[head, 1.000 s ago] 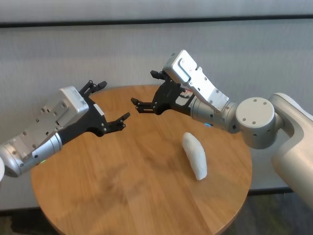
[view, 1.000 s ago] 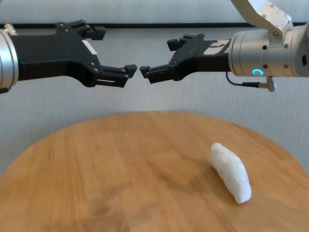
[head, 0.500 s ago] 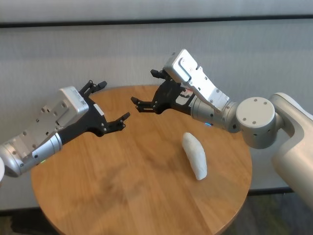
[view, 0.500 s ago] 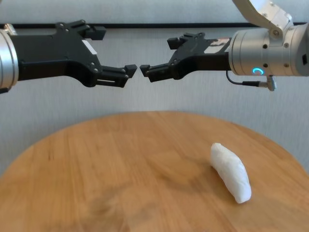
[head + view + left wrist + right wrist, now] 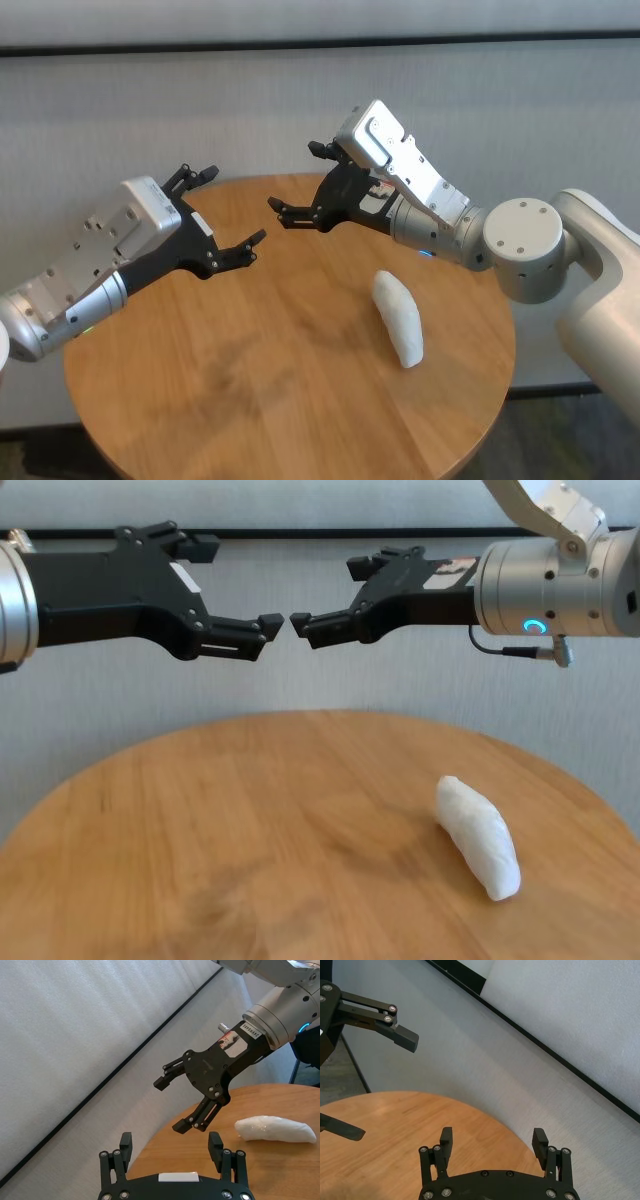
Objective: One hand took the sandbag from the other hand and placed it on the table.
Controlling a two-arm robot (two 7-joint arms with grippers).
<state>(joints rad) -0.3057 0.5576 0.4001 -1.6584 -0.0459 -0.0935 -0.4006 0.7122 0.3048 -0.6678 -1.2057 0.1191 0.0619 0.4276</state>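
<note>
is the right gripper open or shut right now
Open. The right gripper hangs above the table with its two fingers spread and nothing between them; the sandbag lies on the wood below.

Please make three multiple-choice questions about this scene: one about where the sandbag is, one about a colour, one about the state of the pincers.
1. Where is the sandbag?
A. in the left pincer
B. on the table, on the right arm's side
C. on the floor

2. What colour is the light on the right wrist?
A. blue
B. red
C. yellow

3. How are the two pincers?
A. both shut
B. one holds the sandbag
C. both open and empty

Answers:
1 B, it lies on the table below the right pincer.
2 A, a blue ring glows there.
3 C, left pincer and right pincer show spread fingers with nothing between.
</note>
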